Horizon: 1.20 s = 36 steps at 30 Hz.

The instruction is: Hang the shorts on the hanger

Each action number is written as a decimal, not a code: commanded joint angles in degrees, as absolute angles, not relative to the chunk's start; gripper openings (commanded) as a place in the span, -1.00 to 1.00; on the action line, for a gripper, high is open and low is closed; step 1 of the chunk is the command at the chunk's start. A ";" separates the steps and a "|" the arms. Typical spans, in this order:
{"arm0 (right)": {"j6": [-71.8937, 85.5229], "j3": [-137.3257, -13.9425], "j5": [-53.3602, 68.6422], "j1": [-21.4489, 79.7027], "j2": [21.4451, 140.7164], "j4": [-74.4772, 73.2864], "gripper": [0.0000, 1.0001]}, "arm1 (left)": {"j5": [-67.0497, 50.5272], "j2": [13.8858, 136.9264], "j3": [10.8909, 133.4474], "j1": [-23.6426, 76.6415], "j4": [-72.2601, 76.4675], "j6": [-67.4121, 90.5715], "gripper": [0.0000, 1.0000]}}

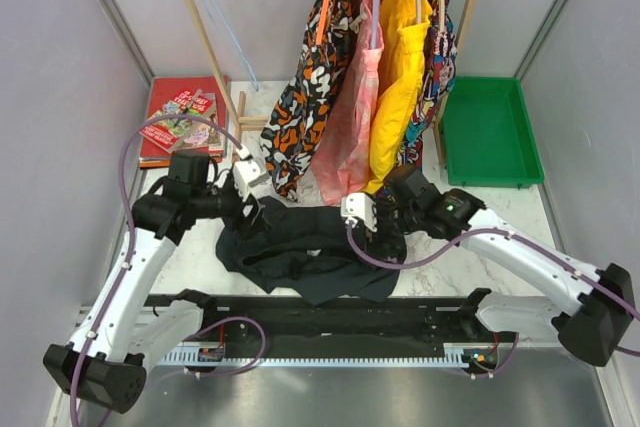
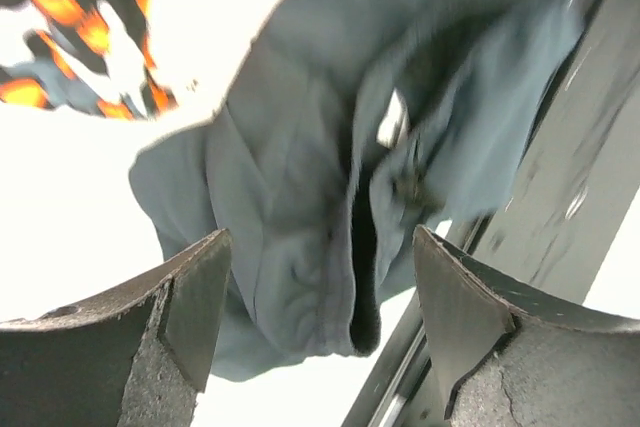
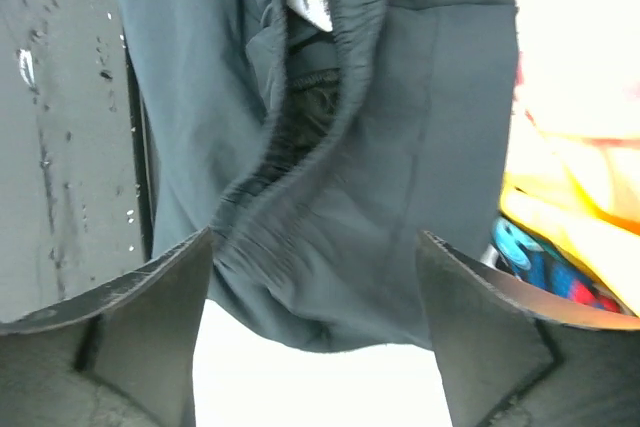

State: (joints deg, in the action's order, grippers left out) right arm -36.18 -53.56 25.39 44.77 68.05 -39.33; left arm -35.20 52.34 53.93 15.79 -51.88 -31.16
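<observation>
The black shorts point(image 1: 300, 252) lie crumpled on the table between my two arms, waistband and small label showing in the right wrist view. The pale-blue wire hanger point(image 1: 228, 32) hangs at the back left beside a wooden pole, far from both grippers. My left gripper point(image 1: 243, 215) is at the shorts' left edge, open, with the fabric point(image 2: 290, 207) just beyond its fingertips point(image 2: 205, 277) and nothing clamped. At the right edge my right gripper point(image 1: 378, 237) is open too, the waistband point(image 3: 300, 167) lying beyond its spread fingers point(image 3: 450, 287).
Patterned point(image 1: 325, 77), pink point(image 1: 350, 117) and yellow point(image 1: 400, 77) garments hang on the rack at the back centre. A green tray point(image 1: 488, 132) sits back right and a red book point(image 1: 182, 119) back left. A black rail point(image 1: 340, 322) runs along the near edge.
</observation>
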 commanded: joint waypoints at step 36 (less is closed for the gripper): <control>-25.75 -76.29 20.66 42.80 64.25 -43.77 0.96 | -29.69 92.27 93.69 0.09 8.24 49.74 0.19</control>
